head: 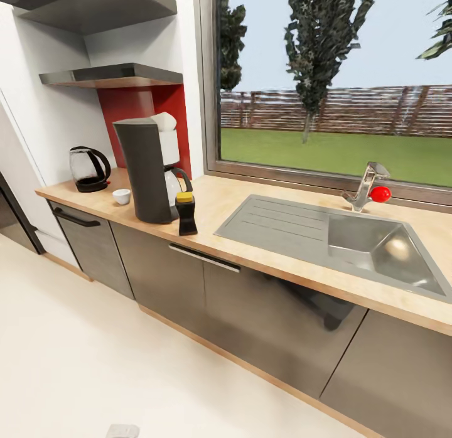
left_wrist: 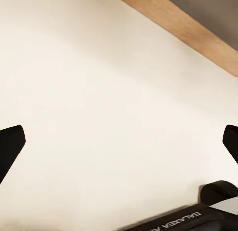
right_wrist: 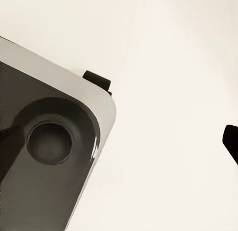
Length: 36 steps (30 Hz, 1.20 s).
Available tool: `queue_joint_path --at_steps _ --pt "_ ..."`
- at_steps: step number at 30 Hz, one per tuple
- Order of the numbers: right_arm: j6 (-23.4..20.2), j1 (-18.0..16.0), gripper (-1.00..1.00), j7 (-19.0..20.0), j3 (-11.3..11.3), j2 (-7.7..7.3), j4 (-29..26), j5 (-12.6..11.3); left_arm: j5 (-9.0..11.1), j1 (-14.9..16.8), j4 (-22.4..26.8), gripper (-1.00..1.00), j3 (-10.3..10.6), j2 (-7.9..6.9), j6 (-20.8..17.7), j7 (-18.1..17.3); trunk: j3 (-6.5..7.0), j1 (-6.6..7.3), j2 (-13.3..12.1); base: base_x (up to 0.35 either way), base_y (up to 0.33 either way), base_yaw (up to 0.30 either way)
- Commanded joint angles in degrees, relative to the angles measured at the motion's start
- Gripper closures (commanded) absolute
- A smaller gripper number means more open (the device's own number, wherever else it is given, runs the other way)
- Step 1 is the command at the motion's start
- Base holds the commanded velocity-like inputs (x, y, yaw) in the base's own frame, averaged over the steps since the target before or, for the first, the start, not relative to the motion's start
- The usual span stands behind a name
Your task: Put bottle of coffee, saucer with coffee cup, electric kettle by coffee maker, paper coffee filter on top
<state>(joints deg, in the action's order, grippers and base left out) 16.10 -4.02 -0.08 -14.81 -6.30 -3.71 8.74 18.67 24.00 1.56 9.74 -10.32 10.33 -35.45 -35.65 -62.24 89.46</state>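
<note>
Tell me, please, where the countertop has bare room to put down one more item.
Bare wood lies between the bottle of coffee and the sink, and along the window behind the sink. The left end is crowded: electric kettle, coffee cup and coffee maker stand close on the kitchen countertop.

An inset steel sink (head: 370,243) with a ribbed draining board has a chrome tap with a red knob (head: 366,188) behind it. Above, a wide window (head: 333,80) shows lawn, trees and fence. Two dark wall shelves (head: 113,75) hang over a red splashback panel (head: 135,102). Glossy dark-grey cabinets (head: 251,300) meet a cream floor (head: 94,363).
</note>
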Motion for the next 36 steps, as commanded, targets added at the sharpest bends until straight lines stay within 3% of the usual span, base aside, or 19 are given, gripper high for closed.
queue_joint_path --at_steps 1,12,36 --pt "0.15 -0.03 -1.0 -0.01 0.21 0.02 0.02 0.57 0.55 -0.01 -0.06 -1.0 0.48 -0.03 0.31 0.03 -0.05 0.0 0.03 0.0 0.0 0.0" --pt "0.18 -0.03 -1.0 -0.08 0.22 0.15 0.01 0.49 0.86 -0.09 -0.07 -1.0 0.46 -0.05 0.31 0.29 -0.05 0.0 0.03 0.018 0.016 0.015" --pt "0.33 -0.03 -1.0 -0.27 0.2 0.32 0.01 0.55 0.93 -0.09 -0.07 -1.0 0.46 -0.05 0.31 0.29 -0.05 0.0 0.03 0.178 0.256 0.262"
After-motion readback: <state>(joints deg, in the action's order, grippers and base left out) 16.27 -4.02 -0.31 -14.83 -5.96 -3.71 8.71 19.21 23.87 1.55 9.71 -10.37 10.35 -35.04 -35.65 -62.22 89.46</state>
